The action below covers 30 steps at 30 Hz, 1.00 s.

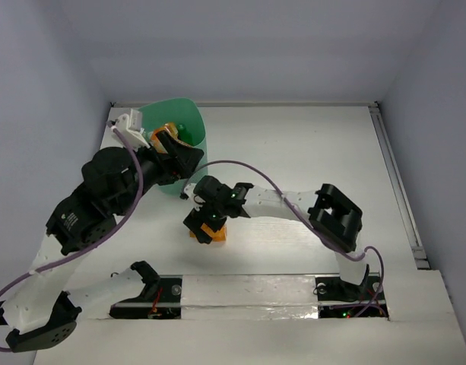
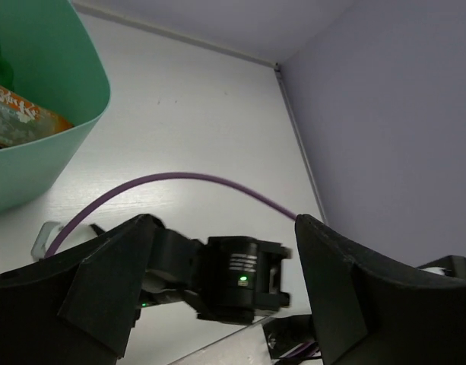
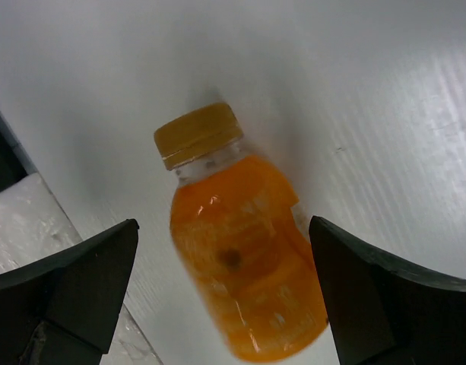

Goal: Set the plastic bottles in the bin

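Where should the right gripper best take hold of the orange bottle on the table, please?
Around the labelled middle of the orange bottle, from above: it seems to lie flat, its long sides flanked by the open right gripper; the cap is narrower.

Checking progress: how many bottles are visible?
3: orange bottle on the table under the right gripper; orange-labelled bottle and green bottle in the bin. More may be hidden.

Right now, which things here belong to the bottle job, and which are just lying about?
Job: orange bottle lying on the table; green bin; bottles already inside it.
Lying about: nothing.
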### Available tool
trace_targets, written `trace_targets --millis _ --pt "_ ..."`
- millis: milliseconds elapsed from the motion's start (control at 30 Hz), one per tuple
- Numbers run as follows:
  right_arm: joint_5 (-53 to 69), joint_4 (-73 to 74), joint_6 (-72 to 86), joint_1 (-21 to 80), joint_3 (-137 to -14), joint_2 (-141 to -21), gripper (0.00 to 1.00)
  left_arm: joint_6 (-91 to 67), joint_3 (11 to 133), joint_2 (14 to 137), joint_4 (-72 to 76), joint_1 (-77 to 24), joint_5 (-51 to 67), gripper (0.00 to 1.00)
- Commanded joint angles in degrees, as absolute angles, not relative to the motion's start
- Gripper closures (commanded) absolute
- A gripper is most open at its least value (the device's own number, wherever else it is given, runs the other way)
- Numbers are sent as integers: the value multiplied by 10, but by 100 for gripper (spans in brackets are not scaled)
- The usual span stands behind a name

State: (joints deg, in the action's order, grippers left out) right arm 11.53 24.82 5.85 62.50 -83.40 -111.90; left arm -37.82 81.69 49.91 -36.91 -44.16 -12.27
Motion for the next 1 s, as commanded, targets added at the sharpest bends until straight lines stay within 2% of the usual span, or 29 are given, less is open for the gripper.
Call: trace_targets --millis 0,67,167,200,233,267,300,433,533,600,833,967 --pt "142 329 25 644 -881 -1156 1 -365 859 485 -377 -441 -137 27" --pt "129 331 32 644 -884 -1179 3 -361 867 486 -384 -441 -140 27" --pt "116 318 59 644 -880 -1182 13 -355 878 484 -392 -441 -142 27" --pt "111 309 68 644 -878 -1180 28 -353 882 482 -392 -441 -142 27" --pt "106 306 88 644 -875 -1177 36 -352 883 480 -392 -441 -142 27" --pt "103 298 97 644 -873 -1164 49 -351 887 478 -391 -441 -142 26" --pt "107 292 106 644 -868 -1151 53 -350 889 477 -391 -441 -142 26" --pt "137 263 161 644 -857 -1059 54 -339 911 476 -391 -441 -142 26" --pt "125 272 173 644 -911 -1000 54 -330 932 476 -390 -441 -152 26" --pt "97 289 184 639 -998 -989 54 -322 953 476 -387 -441 -165 26" --pt "28 249 270 587 -1270 -1058 54 -291 990 454 -349 -441 -214 20" --pt "-18 222 322 556 -1403 -1173 52 -287 978 441 -343 -441 -211 13"
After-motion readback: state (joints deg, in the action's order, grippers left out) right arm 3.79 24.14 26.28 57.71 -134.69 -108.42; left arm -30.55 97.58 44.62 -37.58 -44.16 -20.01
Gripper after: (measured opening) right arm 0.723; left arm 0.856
